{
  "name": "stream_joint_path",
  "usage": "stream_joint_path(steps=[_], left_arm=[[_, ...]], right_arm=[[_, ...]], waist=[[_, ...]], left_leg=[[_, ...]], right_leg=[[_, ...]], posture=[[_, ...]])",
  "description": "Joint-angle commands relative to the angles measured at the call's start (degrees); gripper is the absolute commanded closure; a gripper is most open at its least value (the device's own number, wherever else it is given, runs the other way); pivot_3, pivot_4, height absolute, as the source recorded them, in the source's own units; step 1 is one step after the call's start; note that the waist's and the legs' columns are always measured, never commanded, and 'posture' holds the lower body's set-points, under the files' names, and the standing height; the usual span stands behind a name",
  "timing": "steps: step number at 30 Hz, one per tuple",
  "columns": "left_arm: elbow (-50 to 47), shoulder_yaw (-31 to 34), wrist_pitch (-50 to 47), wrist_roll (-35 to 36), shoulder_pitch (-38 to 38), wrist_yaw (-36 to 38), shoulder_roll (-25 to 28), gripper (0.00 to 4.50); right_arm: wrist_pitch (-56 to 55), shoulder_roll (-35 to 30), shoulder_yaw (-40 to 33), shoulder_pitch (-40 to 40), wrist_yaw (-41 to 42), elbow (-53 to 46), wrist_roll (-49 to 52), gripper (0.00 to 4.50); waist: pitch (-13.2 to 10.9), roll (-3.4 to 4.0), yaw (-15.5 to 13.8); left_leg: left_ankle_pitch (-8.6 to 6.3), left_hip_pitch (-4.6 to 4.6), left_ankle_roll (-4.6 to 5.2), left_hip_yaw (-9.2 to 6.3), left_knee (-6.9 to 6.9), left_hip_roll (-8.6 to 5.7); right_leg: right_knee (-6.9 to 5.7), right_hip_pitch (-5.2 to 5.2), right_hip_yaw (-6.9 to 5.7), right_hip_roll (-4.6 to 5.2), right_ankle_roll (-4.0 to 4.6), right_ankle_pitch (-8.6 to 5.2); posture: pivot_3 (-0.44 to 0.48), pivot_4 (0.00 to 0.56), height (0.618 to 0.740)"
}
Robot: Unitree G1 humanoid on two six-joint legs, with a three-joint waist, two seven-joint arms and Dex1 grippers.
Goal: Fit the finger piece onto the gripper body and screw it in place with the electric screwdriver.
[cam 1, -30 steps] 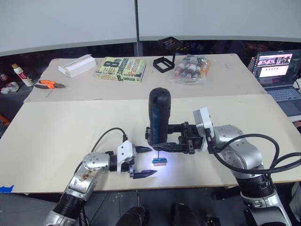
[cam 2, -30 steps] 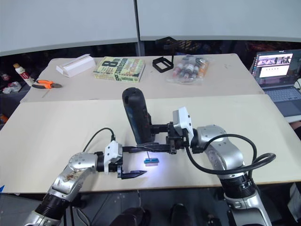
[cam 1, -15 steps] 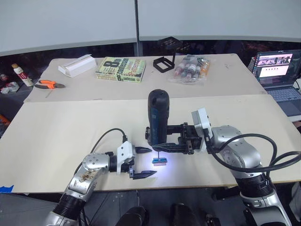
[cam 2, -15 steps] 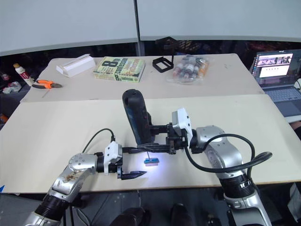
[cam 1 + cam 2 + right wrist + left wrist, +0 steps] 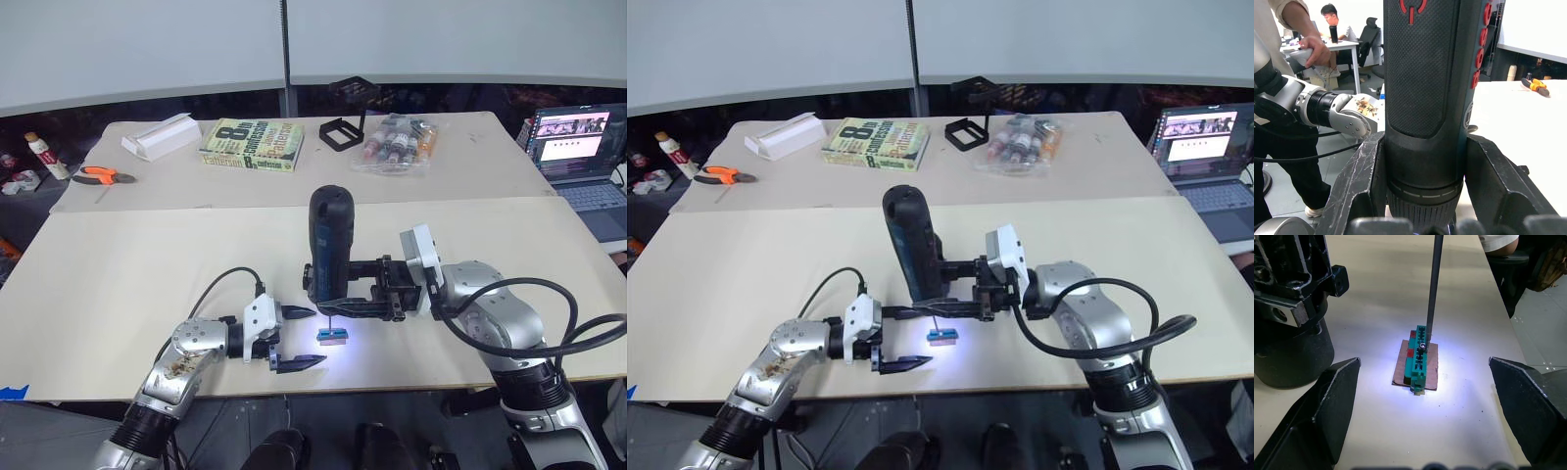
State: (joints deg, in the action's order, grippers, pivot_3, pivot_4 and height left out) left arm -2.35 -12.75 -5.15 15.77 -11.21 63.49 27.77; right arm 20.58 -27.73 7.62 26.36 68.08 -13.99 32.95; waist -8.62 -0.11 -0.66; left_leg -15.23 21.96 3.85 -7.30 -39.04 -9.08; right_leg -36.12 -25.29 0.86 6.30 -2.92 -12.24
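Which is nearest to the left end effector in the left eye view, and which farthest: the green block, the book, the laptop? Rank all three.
From the left end effector:
1. Green block, just beside its fingertips, under the screwdriver bit.
2. Book, far side of the table, slightly left.
3. Laptop, far right edge.

head stereo overhead, wrist views close

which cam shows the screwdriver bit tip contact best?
Left wrist view: the bit comes down onto the green block, lit. Eye views show the electric screwdriver upright in the right gripper, the bit tiny. Right wrist view shows its body.
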Motion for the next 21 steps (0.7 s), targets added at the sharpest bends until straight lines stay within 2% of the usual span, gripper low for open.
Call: stream_joint_path(steps=[1,21], left_arm=[[-0.72,-0.15,0.91,-0.23,-0.11,-0.12,0.01,0.06],[-0.23,-0.15,1.10,-0.34,-0.35,-0.37,-0.25,0.06]], right_arm=[[0.18,0.07,-2.34,0.99,-0.13,-2.03,2.87,2.64],[2.09,-1.06,-1.72,0.33,0.57,0.58,2.89,2.64]], waist=[[0.00,0.00,0.00],[0.00,0.00,0.00]], left_leg=[[0.00,0.00,0.00,0.00,0.00,0.00],[0.00,0.00,0.00,0.00,0.00,0.00]], right_leg=[[0.00,0.00,0.00,0.00,0.00,0.00],[0.00,0.00,0.00,0.01,0.00,0.00]], posture=[[0.000,0.150,0.740],[0.000,0.150,0.740]])
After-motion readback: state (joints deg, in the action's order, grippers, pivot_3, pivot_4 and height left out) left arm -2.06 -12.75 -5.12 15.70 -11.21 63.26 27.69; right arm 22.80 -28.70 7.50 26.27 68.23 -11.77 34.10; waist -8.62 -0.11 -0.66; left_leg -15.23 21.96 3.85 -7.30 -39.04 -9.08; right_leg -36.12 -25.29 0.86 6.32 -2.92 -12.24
